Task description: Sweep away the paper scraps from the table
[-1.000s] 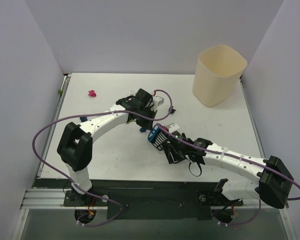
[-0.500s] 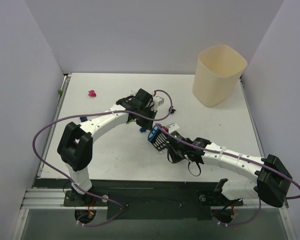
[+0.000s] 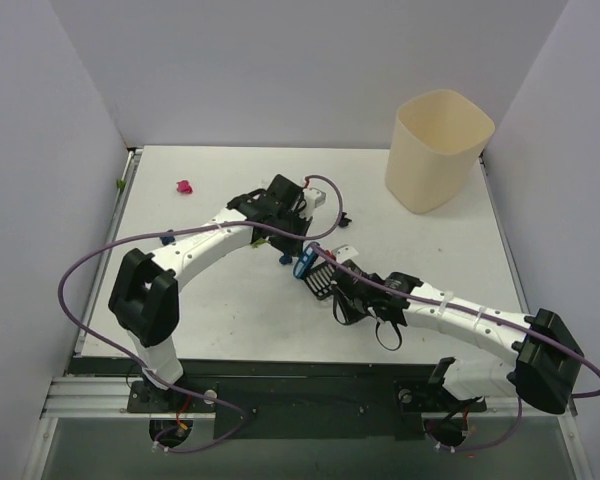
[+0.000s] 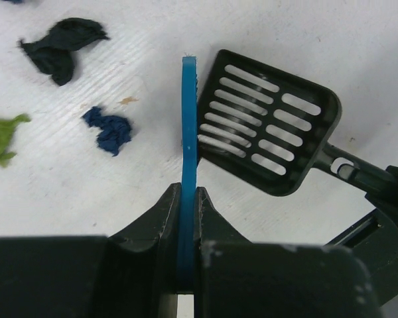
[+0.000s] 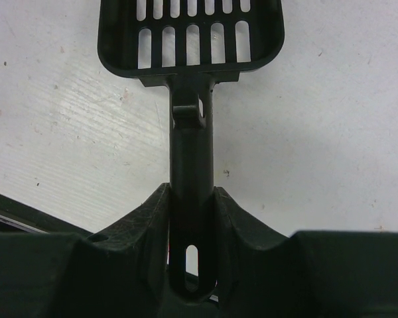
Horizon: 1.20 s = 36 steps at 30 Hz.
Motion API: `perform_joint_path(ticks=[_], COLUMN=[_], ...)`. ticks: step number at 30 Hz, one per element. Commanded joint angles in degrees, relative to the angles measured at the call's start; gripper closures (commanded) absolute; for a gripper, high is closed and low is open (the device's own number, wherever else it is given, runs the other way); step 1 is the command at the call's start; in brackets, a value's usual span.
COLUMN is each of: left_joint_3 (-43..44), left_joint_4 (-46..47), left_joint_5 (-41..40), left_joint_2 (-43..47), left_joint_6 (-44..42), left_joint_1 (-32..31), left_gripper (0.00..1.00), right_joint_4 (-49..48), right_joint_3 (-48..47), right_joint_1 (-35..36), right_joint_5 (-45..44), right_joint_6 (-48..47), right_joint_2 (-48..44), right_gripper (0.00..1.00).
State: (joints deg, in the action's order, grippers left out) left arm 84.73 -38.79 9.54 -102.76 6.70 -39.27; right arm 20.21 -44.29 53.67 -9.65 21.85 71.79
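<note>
2 tools pinched: left gripper [image 4: 188, 192] clamps blue brush [image 4: 188, 119], right gripper [image 5: 191, 192] black scoop [image 5: 191, 99]; bin [image 3: 430, 175] contents hidden.

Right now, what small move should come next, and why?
Probably carry the blue brush, clamped in the left gripper, across the dark blue scrap, then sweep back toward the black slotted scoop held by the right gripper: the brush stands between scraps and scoop.

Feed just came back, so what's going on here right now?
The left gripper clamps the blue brush; the right gripper grips the black slotted scoop by its handle, its head close beside the brush, low over the table. Black, dark blue and green paper scraps lie loose on the brush's other side, not yet swept in.
</note>
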Motion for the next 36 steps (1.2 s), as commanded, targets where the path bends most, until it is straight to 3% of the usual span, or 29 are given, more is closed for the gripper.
perform_joint_path(ticks=[1,5,12,19,23,27,32,36], left_joint_3=[5.8,6.3,1.3,-6.2,-3.2,4.3,17.1,26.2], left_joint_4=[-2.9,-3.0,0.1,6.1,5.3,1.2,-4.9,-3.8], left_joint_5=[-9.1,-17.7,-21.4,-38.7,-43.2,-39.9,-43.5,-46.9], left_joint_2=[9.1,13.4,19.5,25.5,21.4,13.3,-1.0,-11.4], left_joint_6=[1.6,3.1,9.0,10.2,8.8,6.4,1.8,-9.0], left_joint_1=[1.0,3.0,10.1,14.5,23.7,31.6,36.3,36.6], left_gripper=[1.00,1.00,1.00,1.00,1.00,1.00,1.00,1.00], right_joint_4=[5.4,10.1,14.9,18.6,18.2,18.3,18.2,18.3], right_joint_3=[-3.9,-7.4,-12.8,-17.4,-17.8,-17.8,-18.1,-18.5], right_joint_1=[-0.7,-0.8,-0.8,-0.8,-0.8,-0.8,-1.1,-1.7], right_joint_5=[-2.1,-0.9,2.4,5.3,5.5,5.5,7.4,8.9], right_joint_6=[1.8,1.6,1.3,2.1,1.1,0.2,-0.6,-1.3], right_joint_2=[-1.8,-0.3,3.6,4.8,4.6,4.9,5.0,4.9], right_gripper=[1.00,1.00,1.00,1.00,1.00,1.00,1.00,1.00])
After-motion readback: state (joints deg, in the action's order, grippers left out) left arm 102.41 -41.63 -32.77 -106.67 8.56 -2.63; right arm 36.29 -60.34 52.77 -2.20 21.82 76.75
